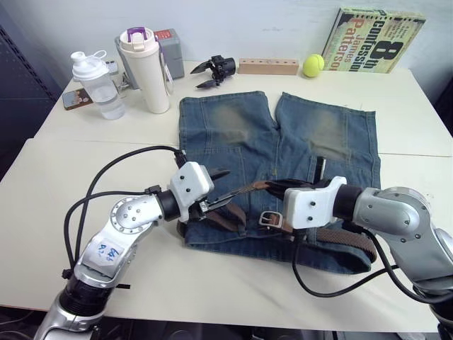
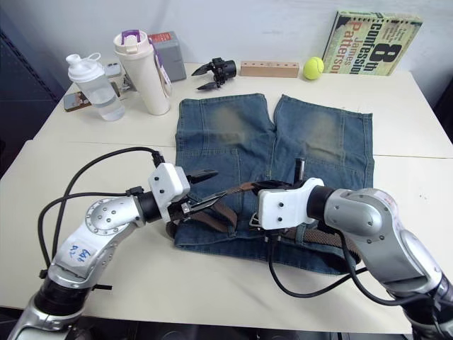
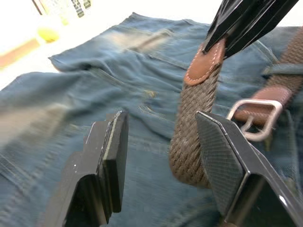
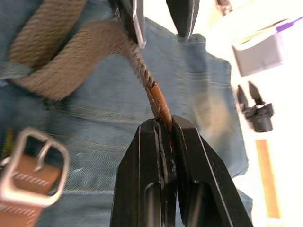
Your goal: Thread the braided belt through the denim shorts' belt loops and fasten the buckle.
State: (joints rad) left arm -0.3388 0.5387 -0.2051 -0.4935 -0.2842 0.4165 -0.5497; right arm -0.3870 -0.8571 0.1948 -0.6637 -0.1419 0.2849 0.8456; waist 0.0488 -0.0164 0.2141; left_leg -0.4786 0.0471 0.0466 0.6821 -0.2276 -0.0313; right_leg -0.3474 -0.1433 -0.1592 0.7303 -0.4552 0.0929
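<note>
With its fingers spread wide beside the braided belt [image 3: 194, 127], the left gripper [image 1: 212, 193] moves over the waistband of the denim shorts [image 1: 233, 134] laid flat on the table [image 1: 212, 283]. Further right, the right gripper [image 4: 163, 127] pinches the tan tip; next it likely must feed that tip into the buckle [image 1: 269, 219]

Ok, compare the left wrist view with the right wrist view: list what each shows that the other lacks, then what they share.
Left wrist view alone: the tennis ball.

Right wrist view alone: a grey box and a spare black gripper on the table.

Both: the left gripper, open, straddling the braided belt, the right gripper shut on the belt's tan tip, the buckle and the denim shorts.
</note>
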